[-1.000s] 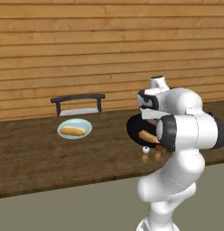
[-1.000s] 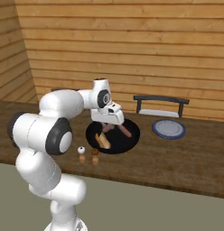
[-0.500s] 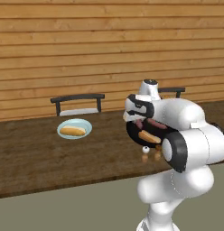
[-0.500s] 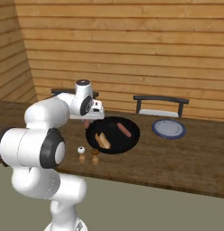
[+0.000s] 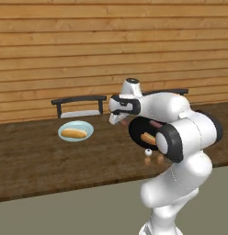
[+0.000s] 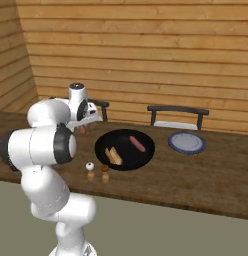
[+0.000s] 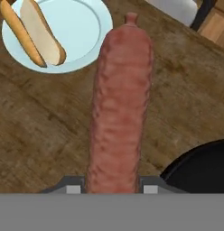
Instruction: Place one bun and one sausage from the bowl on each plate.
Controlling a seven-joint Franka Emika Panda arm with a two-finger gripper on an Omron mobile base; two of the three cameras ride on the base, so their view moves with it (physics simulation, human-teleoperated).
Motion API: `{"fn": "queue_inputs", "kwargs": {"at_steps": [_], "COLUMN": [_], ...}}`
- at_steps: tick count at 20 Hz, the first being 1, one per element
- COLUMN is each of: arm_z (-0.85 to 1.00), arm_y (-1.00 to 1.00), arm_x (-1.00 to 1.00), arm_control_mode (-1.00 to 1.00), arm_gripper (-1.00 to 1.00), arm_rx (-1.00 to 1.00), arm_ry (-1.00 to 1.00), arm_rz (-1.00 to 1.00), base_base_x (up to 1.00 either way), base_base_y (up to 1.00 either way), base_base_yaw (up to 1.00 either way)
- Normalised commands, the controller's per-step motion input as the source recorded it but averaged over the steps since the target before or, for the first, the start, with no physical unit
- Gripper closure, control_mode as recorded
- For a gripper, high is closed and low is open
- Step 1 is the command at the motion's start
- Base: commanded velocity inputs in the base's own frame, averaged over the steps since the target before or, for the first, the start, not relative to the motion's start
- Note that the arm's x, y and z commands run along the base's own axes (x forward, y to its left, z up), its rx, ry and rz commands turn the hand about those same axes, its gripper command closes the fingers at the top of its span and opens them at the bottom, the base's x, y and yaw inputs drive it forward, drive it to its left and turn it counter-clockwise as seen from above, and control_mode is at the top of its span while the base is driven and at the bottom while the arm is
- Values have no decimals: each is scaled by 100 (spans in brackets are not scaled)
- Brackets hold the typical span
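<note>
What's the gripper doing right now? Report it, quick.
Gripper: shut on a sausage, held above the table between the black bowl and the pale plate with the bun.

left base view: sitting behind the arm's left, looking forward and down at the wooden counter
right base view: mirroring from the right, sharing the black bowl
hand view: hanging close over the counter, facing the pale plate

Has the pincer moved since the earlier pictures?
Yes. The pincer, holding a reddish-brown sausage, moved left off the wide black bowl.
</note>
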Motion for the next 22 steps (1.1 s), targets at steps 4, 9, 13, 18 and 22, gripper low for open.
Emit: {"fn": "queue_inputs", "kwargs": {"at_steps": [4,9,13,18,22], "arm_z": [-1,0,-10,-10,-14], "arm_y": [39,61,95,71,67], "arm_x": [65,42,50,56,64], "arm_control_mode": [-100,-100,-100,-100,-100], "arm_gripper": [100,100,100,100,100], "arm_rx": [-8,-21,-10,-1,0], "arm_ry": [0,4,12,24,5], "arm_rz": [32,34,32,33,24], "base_base_x": [0,0,0,0,0], "base_base_y": [0,0,0,0,0], "base_base_yaw": [0,0,0,0,0]}}
